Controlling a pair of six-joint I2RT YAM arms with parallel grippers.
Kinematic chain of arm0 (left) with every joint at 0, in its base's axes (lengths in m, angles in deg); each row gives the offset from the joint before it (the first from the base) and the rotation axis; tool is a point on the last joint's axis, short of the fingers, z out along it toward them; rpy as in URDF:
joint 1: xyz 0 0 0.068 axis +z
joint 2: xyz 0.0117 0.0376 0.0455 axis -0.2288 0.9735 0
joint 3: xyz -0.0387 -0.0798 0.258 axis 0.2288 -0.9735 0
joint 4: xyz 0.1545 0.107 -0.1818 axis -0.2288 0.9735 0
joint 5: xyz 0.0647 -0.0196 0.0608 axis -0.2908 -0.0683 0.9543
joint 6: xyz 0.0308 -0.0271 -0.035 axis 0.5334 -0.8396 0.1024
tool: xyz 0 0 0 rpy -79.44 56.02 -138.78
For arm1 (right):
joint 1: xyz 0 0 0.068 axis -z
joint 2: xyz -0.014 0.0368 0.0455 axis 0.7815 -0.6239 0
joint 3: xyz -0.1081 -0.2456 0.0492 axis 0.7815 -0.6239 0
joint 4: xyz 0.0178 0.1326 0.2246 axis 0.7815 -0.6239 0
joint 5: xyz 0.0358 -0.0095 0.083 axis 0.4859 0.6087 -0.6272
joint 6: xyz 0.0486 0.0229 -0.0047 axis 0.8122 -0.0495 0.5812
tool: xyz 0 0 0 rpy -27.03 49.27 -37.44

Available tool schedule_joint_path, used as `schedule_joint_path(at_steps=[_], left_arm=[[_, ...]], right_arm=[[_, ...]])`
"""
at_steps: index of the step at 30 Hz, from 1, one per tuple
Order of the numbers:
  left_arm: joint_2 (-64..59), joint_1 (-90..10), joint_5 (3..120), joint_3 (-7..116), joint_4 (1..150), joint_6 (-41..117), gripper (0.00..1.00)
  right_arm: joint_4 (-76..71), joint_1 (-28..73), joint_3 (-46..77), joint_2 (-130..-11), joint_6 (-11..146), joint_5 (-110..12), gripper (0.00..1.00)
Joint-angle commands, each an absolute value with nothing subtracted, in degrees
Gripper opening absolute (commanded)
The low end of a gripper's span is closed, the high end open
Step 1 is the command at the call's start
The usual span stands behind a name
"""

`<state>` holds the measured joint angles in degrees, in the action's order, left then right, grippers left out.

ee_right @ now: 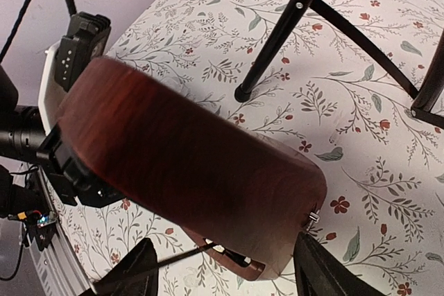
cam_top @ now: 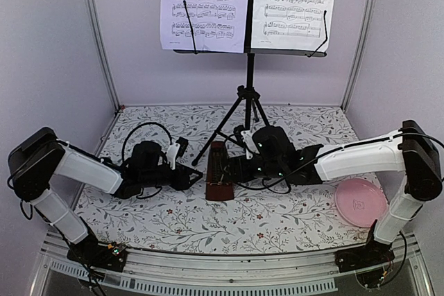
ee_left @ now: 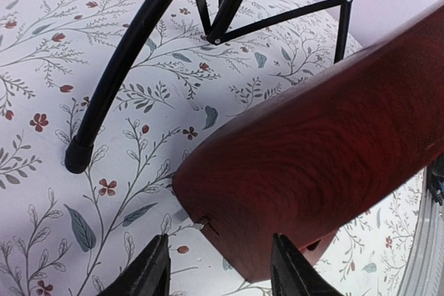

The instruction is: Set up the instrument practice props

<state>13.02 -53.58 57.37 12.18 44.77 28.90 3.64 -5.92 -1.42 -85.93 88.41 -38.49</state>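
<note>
1. Now the metronome [cam_top: 220, 175] is standing upright on the bench [cam_top: 277, 220] near the stand [cam_top: 248, 74].
2. Meanwhile the right pincer [ee_right: 223, 247] is sitting open at its front; the left pincer [ee_left: 220, 247] is sitting beside it, gripping nothing.
3. Squeezing squarely is looking wisest.

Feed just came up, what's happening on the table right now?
Both arms are at the metronome, which stands upright on the floral cloth by the feet of the music stand. The left gripper is part open beside it, holding nothing. The right gripper is at the metronome's front, open. Both music sheets sit on the stand.
</note>
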Motion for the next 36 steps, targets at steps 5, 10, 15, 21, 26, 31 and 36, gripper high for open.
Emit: schedule_joint_path(at_steps=[5,10,15,21,26,31,36], left_arm=[[13.0,-54.3,58.0,12.8,44.4,29.2,0.52],[12.3,-54.3,58.5,12.4,44.5,29.0,0.53],[11.7,-54.4,58.8,12.1,44.7,29.1,0.53],[11.6,-54.3,58.7,12.1,44.8,29.0,0.53],[11.4,-54.4,58.9,12.3,45.2,29.2,0.53],[11.3,-54.3,59.1,12.4,45.6,29.3,0.53],[10.9,-54.4,59.3,12.4,45.9,29.4,0.53]], right_arm=[[7.1,-6.1,-2.9,-82.9,88.1,-40.1,0.81],[7.2,-6.8,-1.3,-84.2,89.0,-39.2,0.91],[6.2,-8.5,1.5,-86.3,89.0,-36.9,0.99],[3.9,-8.6,3.5,-86.7,89.7,-31.8,0.93],[1.5,-8.6,3.9,-86.5,90.0,-27.6,0.88],[-1.0,-8.5,3.7,-85.7,90.0,-23.9,0.85],[-1.7,-7.7,1.3,-83.7,90.1,-22.8,0.84]])
